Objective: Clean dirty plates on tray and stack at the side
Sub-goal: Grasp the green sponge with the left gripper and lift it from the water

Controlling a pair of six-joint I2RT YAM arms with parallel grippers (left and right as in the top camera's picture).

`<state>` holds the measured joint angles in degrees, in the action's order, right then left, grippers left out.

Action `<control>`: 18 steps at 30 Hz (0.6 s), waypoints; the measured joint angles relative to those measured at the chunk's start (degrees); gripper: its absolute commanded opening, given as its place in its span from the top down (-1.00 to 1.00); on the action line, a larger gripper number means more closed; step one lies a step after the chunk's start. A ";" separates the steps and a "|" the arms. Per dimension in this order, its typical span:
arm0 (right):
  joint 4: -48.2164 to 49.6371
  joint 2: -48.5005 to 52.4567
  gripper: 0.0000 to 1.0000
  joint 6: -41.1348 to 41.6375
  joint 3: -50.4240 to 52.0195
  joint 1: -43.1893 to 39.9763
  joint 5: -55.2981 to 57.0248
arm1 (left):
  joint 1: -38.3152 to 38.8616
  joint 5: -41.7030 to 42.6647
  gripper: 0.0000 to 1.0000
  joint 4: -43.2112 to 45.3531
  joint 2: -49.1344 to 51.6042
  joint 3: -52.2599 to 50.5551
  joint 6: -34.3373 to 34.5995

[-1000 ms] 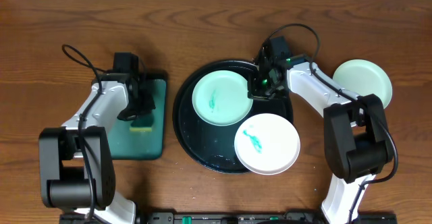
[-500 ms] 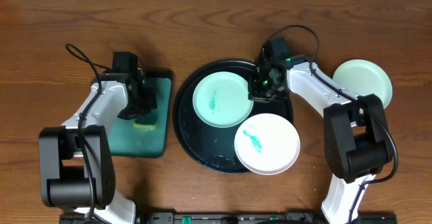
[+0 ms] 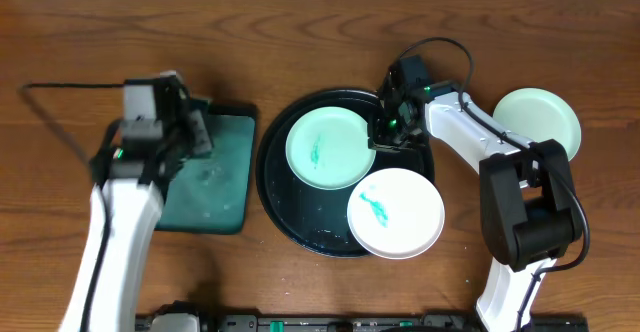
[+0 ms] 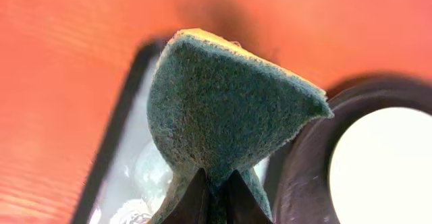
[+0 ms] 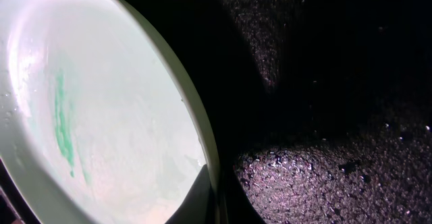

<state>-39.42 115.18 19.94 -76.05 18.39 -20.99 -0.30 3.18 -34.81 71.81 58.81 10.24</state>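
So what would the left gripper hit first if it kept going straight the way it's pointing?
Probably the dark green tray, with the sponge in its jaws touching first; depth is unclear.

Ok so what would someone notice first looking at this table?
On the black tray at centre, a teal-smeared mint-green plate sits upper left, its rim pinched by the right claw, and a smeared white plate lower right. At left, the left claw holds a green sponge over the dark green tray.

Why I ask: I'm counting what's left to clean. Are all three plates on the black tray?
No: one mint plate lies on the table right of the tray, which holds only two.
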 measured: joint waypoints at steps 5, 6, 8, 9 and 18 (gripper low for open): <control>-0.13 0.00 0.98 -0.02 0.00 0.00 0.00 | 1.46 -0.52 0.85 1.97 -9.77 -0.02 -3.89; -0.11 0.00 0.97 -0.02 0.00 0.00 0.00 | 1.73 -0.55 0.86 2.16 -11.17 -0.02 -4.57; -0.09 0.00 0.97 -0.02 0.00 0.00 0.00 | 2.08 -0.55 0.86 2.47 -14.10 -0.02 -6.05; -0.09 0.00 0.98 -0.02 0.00 0.00 0.00 | 2.16 -0.55 0.86 2.64 -15.10 -0.02 -6.60; -0.09 0.00 0.97 -0.02 0.00 0.00 0.00 | 2.23 -0.57 0.85 3.30 -17.49 -0.02 -9.27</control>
<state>-39.51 115.18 19.92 -76.05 18.39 -20.99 1.93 2.61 -31.51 54.33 58.78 0.97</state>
